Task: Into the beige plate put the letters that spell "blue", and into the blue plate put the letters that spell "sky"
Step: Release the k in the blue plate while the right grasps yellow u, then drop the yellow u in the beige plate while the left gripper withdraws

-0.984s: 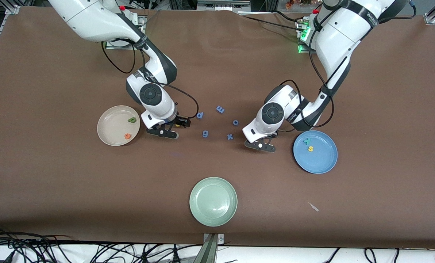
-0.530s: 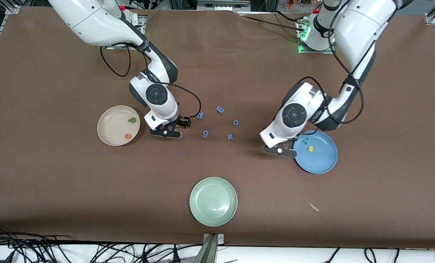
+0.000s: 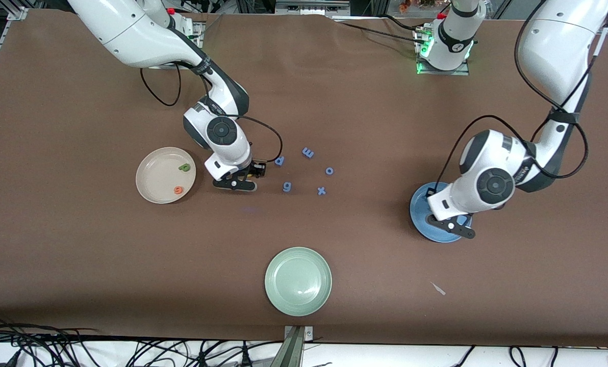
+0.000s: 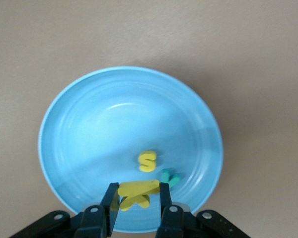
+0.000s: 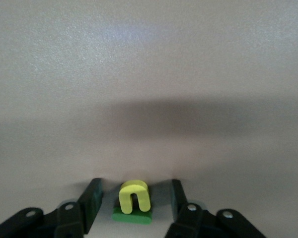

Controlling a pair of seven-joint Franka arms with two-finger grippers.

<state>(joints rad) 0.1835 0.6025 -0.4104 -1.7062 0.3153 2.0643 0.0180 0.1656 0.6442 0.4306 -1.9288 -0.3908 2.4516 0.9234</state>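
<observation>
In my left gripper (image 4: 135, 198) the yellow "k" (image 4: 138, 188) is pinched between my fingers, hanging over the blue plate (image 4: 79, 129), where the yellow "s" (image 4: 148, 161) and the teal "y" (image 4: 170, 177) already lie side by side. My right gripper (image 5: 134, 203) is low on the counter (image 3: 79, 265), its fingers spread either side of the yellow "u" (image 5: 134, 196), which sits on top of the thin green "l" (image 5: 132, 216); neither finger touches them yet. In the front view that spot is at three o'clock from the beige plate (image 3: 153, 191), which holds the green "b" (image 3: 184, 167) and the orange "e" (image 3: 178, 190).

Risks I see: letting go of the "k" near the rim could bounce it out onto the counter. Closing on the stacked pair could catch only the "u", or squeeze both and flick the thin "l" away toward the blue-purple letters (image 3: 304, 171).
</observation>
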